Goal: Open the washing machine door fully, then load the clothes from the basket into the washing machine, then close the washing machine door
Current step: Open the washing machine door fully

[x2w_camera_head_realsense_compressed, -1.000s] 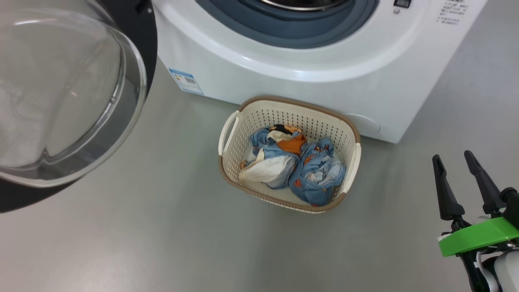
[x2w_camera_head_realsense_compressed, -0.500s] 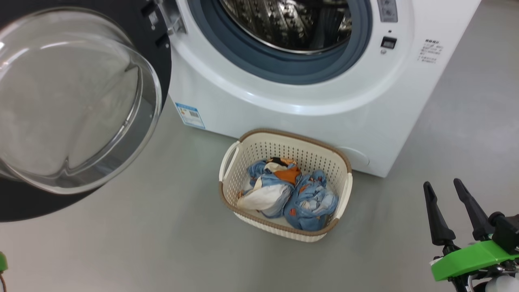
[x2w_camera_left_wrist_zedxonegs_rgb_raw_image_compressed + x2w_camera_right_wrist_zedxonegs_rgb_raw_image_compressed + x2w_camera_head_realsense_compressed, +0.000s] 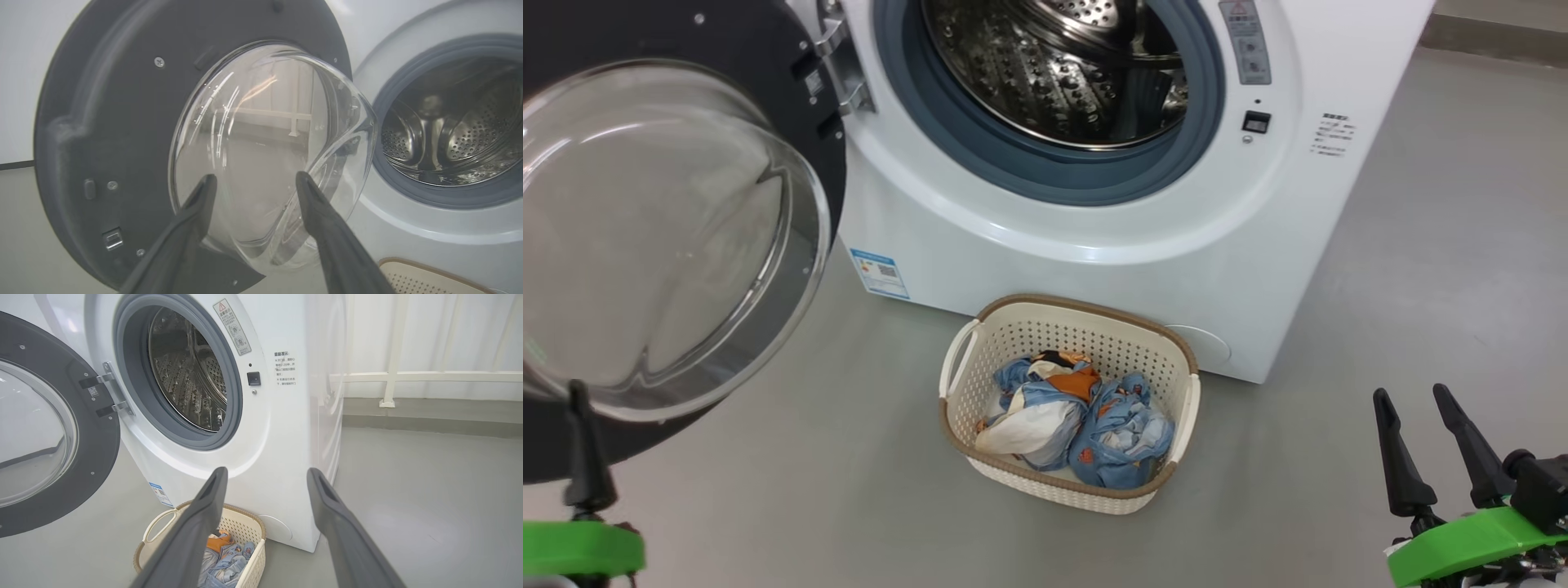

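Left gripper (image 3: 255,176): two long dark fingers spread wide, nothing clamped between them. In the left wrist view, straight ahead at twelve o'clock and close, the large round washing machine door with black rim and bulging clear glass bowl (image 3: 122,122), swung open, the bowl's lower half framed by both fingertips. Touching or just apart: impossible to tell. In the head view, one left finger at seven o'clock, overlapping the door's lower rim, with a green band (image 3: 580,547) beneath it.

Right gripper (image 3: 1411,392): at five o'clock of the head view, fingers likewise wide apart and empty, above another green band. Well apart from every task thing, over grey floor (image 3: 809,506).

Outward from the right gripper, at nine o'clock: small cream perforated plastic basket with brown woven-look rim (image 3: 1086,304), standing on the floor just in front of the machine. Inside it, bunched light blue garments with orange and white prints (image 3: 1086,425).

Behind the basket, at twelve o'clock of the head view: big white front-loading washing machine (image 3: 1094,269), mouth uncovered, steel perforated drum (image 3: 1045,82) ringed by a grey-blue rubber seal (image 3: 1045,184). Blue label sticker (image 3: 878,272) low on the front, at ten o'clock from the basket. Door at nine to ten o'clock of the head view, hung on a metal hinge (image 3: 841,82) at the mouth's left edge.
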Motion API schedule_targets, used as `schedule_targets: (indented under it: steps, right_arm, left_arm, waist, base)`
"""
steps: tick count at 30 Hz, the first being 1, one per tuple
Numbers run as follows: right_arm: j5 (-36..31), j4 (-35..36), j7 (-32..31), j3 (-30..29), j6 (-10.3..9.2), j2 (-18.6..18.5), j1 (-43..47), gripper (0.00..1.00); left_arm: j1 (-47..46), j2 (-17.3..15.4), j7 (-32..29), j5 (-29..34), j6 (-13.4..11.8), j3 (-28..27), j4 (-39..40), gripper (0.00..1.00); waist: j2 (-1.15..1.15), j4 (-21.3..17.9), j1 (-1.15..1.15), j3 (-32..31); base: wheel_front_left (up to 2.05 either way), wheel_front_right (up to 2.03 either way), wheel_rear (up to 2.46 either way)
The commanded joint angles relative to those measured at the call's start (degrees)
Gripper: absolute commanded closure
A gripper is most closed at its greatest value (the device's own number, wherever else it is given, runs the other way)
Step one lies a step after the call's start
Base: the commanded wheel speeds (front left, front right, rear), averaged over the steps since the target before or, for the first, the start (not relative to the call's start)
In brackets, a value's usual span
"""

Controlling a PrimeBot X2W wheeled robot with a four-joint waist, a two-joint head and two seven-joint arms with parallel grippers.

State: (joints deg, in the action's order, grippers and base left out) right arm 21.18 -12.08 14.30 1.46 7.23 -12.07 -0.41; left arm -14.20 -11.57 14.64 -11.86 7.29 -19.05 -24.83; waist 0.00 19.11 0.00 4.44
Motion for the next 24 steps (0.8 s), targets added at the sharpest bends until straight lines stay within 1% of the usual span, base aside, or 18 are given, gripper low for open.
schedule_targets:
  steps: [1,6,14,16,17,24]
  right_arm:
    - [-0.05,1.50,0.70,0.63,0.25,-0.44,0.04,0.00]
    - [-0.06,1.65,0.70,0.32,0.25,-0.28,0.09,0.00]
    - [-0.23,1.91,0.70,-0.23,0.25,0.01,-0.09,0.00]
    - [-0.30,1.97,0.70,-0.33,0.25,0.08,-0.25,0.00]
    - [-0.32,1.97,0.70,-0.41,0.25,0.14,-0.39,0.00]
    - [-0.35,1.83,0.70,-0.62,0.25,-0.19,-0.86,0.00]
  left_arm:
    - [0.15,-1.95,0.36,-1.06,0.18,-0.45,2.55,0.00]
    - [1.96,-0.80,0.36,-2.57,0.19,2.87,5.36,0.00]
    - [4.97,0.41,0.36,-3.46,0.19,8.21,9.78,0.00]
    - [5.24,0.63,0.36,-3.58,0.19,9.22,10.42,0.00]
    - [5.41,0.71,0.36,-3.78,0.19,10.23,10.89,0.00]
    - [5.32,0.75,0.36,-5.14,0.19,14.25,11.21,0.00]
  waist:
    - [0.00,-1.12,0.00,-0.28]
    - [0.00,-2.84,0.00,-0.24]
    - [0.00,-7.36,0.00,0.21]
    - [0.00,-8.60,0.00,0.41]
    - [0.00,-9.86,0.00,0.51]
    - [0.00,-13.66,0.00,0.96]
  base:
    - [0.00,0.00,0.00]
    - [0.00,0.00,0.00]
    - [0.00,0.00,0.00]
    - [0.00,0.00,0.00]
    - [0.00,0.00,0.00]
    - [0.00,0.00,0.00]
